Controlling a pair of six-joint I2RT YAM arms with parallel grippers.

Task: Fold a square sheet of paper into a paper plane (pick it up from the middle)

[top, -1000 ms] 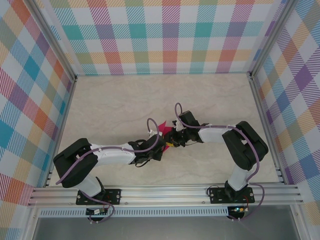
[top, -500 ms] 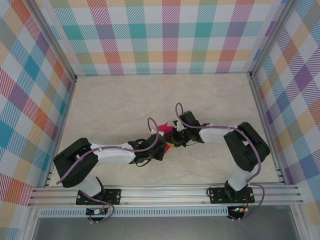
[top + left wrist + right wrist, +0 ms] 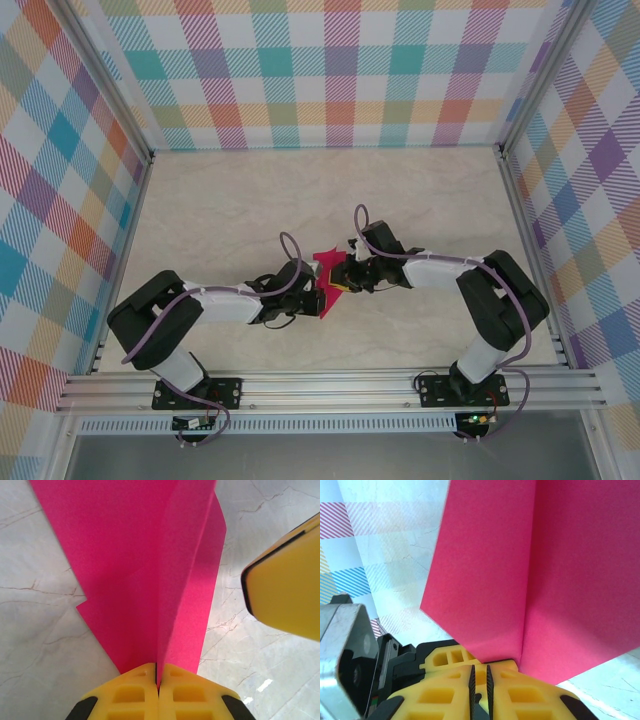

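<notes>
The square sheet of paper (image 3: 326,262) is magenta-pink, folded and standing on edge above the table's middle. In the left wrist view its folded layers (image 3: 150,570) run up from my left gripper (image 3: 157,672), which is shut on the lower edge at the crease. My left gripper (image 3: 321,298) sits just below-left of the paper. My right gripper (image 3: 343,278) is close on the paper's right side. Its jaws (image 3: 480,669) stand a narrow slit apart with nothing between them, and the paper (image 3: 530,570) rises just past the fingertips. One right finger (image 3: 285,590) shows beside the sheet.
The marble-look tabletop (image 3: 230,210) lies under both arms. Checked walls (image 3: 330,70) and metal rails close it in at the back and both sides. A yellow finger of the left gripper (image 3: 447,656) sits right behind my right fingertips.
My left gripper has closed on the paper and swung a little left. The right gripper has narrowed a little and stayed close to the paper.
</notes>
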